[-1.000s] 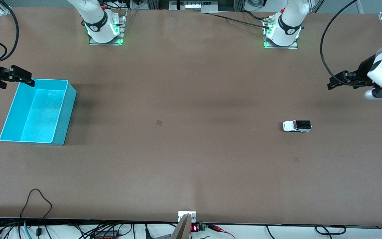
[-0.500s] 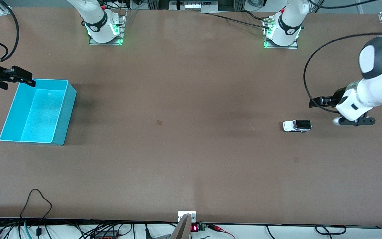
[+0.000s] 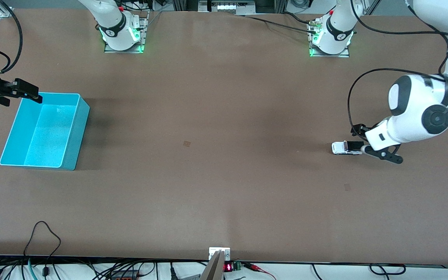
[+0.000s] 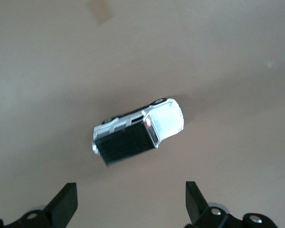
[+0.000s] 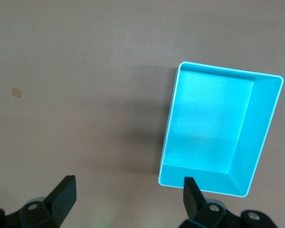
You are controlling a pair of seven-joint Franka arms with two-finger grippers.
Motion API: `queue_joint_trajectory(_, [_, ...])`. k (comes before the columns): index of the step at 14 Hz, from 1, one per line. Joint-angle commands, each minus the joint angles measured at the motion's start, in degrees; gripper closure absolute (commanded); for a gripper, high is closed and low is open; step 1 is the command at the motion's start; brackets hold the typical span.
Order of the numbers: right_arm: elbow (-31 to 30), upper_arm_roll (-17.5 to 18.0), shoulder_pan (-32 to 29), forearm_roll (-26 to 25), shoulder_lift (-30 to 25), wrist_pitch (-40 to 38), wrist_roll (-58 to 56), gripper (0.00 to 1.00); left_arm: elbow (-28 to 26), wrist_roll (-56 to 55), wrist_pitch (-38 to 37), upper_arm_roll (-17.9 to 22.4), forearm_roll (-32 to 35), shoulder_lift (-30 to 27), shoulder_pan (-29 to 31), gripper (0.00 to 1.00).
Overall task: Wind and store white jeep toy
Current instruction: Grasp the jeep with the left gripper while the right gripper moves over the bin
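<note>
A wide, matte brown table (image 3: 224,175) fills the front view, smooth apart from two small square marks in its surface. Toward the left arm's end sits the white jeep toy (image 3: 347,147) — tiny and boxy, with a glossy white hood, a black ribbed roof and dark wheels, standing on its wheels on the bare tabletop. In the left wrist view the white jeep toy (image 4: 138,131) lies at a slant on the table, just ahead of the fingers and touching neither.

The left gripper (image 3: 364,142) is coming down toward the rear end of the jeep, at the end of a rounded white-and-black arm with a black cable looping above it. Its two dark wedge-shaped fingers (image 4: 65,204) are spread wide apart and hold nothing.

At the right arm's end stands a teal bin (image 3: 72,132) — a rectangular plastic tub with thin, smooth walls, rounded corners and a faintly speckled floor, nothing inside. The right gripper (image 3: 32,93) waits in the air over the bin's corner farthest from the front camera, fingers (image 5: 61,194) spread wide and holding nothing. The right wrist view looks straight down into the teal bin (image 5: 268,123).

The stretch of table between jeep and bin is long, with only one of the small square marks on it. Cables and a small red display run along the table edge nearest the front camera.
</note>
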Motion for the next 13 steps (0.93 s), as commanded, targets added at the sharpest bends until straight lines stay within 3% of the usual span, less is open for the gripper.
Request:
queue_joint_trajectory(1, [0.6, 0.3, -0.3, 1.1, 0.4, 0.1, 0.5, 0.0, -0.2, 14.7, 3.4, -0.5, 1.7, 1.1, 0.8, 0.0])
queue_joint_trajectory(8, [0.6, 0.2, -0.3, 1.2, 0.5, 0.1, 0.5, 0.0, -3.3, 47.5, 13.4, -0.6, 1.7, 3.8, 3.3, 0.0])
queue_joint_trajectory(13, [0.6, 0.3, -0.4, 1.2, 1.0, 0.0, -0.1, 0.0, -6.7, 59.8, 16.5, -1.0, 1.4, 4.2, 3.4, 0.0])
